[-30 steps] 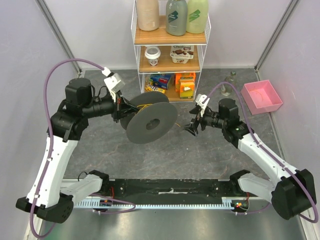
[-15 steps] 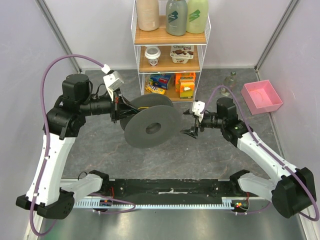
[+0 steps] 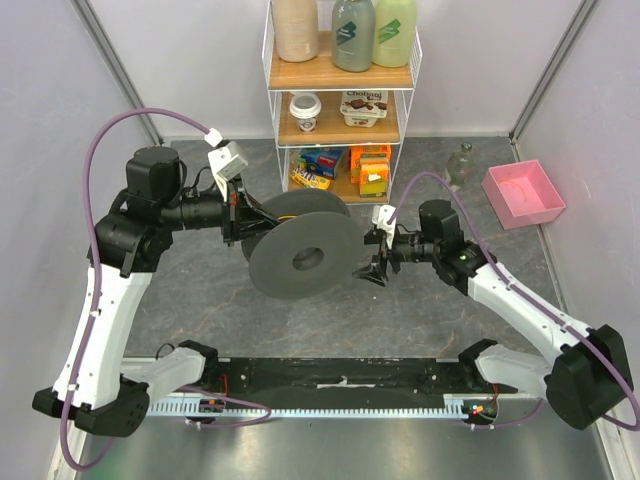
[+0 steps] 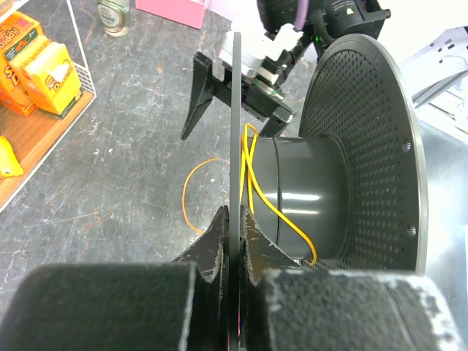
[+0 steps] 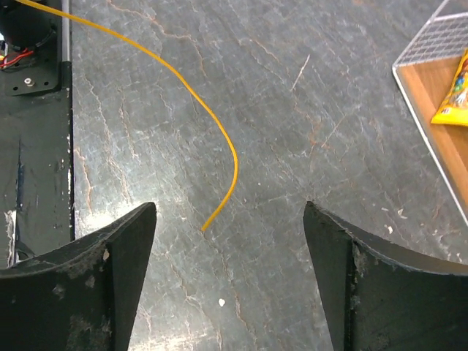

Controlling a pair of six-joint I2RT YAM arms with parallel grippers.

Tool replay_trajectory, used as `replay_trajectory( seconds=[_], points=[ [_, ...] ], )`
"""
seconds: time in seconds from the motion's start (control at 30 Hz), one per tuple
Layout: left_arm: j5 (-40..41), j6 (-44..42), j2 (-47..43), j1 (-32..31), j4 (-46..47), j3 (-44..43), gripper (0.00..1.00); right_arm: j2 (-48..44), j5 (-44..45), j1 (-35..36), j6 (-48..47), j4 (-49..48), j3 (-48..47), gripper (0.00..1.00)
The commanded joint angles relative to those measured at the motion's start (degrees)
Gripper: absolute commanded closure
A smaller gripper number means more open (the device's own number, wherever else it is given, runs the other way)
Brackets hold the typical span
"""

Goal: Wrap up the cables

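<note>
While my left tool (image 4: 234,223) clamps the dark grey round spool (image 4: 307,194), my open right tool (image 5: 228,213) should straddle the thin yellow-orange wire (image 5: 235,161).

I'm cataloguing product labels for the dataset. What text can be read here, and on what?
"Chobani": on the white yoghurt tub, middle wooden shelf.
Orange cardboard box: lettering blurred and cut off, unreadable.
Two green plastic bottles, white paper cup: labels too small to read.

a robot test cell in a lab: plain white partition walls (image 3: 40,100) on metal posts (image 3: 112,62) box in a grey stone-look table (image 3: 330,320). two robot arms (image 3: 105,305) are bolted at its near edge, and a wire shelf (image 3: 340,76) holds bottles (image 3: 353,35) and snack packs (image 3: 371,170).
</note>
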State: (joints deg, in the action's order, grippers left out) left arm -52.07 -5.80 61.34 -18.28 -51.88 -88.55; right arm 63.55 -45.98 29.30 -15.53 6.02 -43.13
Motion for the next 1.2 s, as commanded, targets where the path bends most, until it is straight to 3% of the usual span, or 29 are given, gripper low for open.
replay_trajectory(
  seconds=[0.0, 0.2, 0.5, 0.73, 0.9, 0.93, 1.0, 1.03, 1.07, 1.13, 1.17],
  points=[
    [-4.09, 2.90, -0.70, 0.27, 3.10, -1.45, 0.98, 2.19, 2.21, 0.06, 2.62, 0.30, -2.83, 0.13],
    [-4.53, 3.25, -0.70, 0.35, 3.45, -1.53, 0.98, 6.05, 0.71, 0.76, 3.75, 0.40, -5.46, 0.28],
    [-4.62, 3.34, -1.13, 0.27, 3.80, -0.83, 0.98, 8.52, -0.52, 0.76, 5.69, -0.48, -6.17, 0.35],
    [-4.79, 4.04, -1.14, 0.27, 4.50, -0.83, 0.98, 10.28, 0.71, 1.02, 1.13, 2.41, -5.82, 0.61],
    [-4.70, 4.05, -1.22, 0.27, 4.59, -0.57, 0.98, 10.37, 0.98, 1.02, 2.08, 2.33, -6.79, 0.97],
    [-4.70, 3.96, -1.31, 0.27, 4.68, -0.48, 0.98, 10.37, 1.24, 1.11, 2.43, 2.33, -6.96, 1.00],
    [-4.70, 3.96, -1.23, 0.35, 4.68, -0.30, 0.98, 9.93, 1.50, 1.11, 2.26, 2.50, -6.88, 1.00],
    [-4.70, 4.13, -1.31, 0.27, 4.77, -0.22, 0.98, 9.67, 1.24, 1.11, 2.08, 2.59, -6.70, 0.91],
    [-4.70, 4.13, -1.31, 0.27, 4.68, -0.22, 0.98, 9.32, 1.15, 0.94, 2.08, 2.77, -6.44, 0.73],
    [-4.70, 4.22, -1.31, 0.27, 4.94, -0.22, 0.98, 8.96, 1.33, 1.02, 2.34, 2.68, -6.26, 0.52],
    [-4.79, 4.13, -1.40, 0.27, 4.94, -0.22, 0.98, 8.96, 1.33, 1.02, 2.43, 2.85, -6.26, 0.47]
  ],
)
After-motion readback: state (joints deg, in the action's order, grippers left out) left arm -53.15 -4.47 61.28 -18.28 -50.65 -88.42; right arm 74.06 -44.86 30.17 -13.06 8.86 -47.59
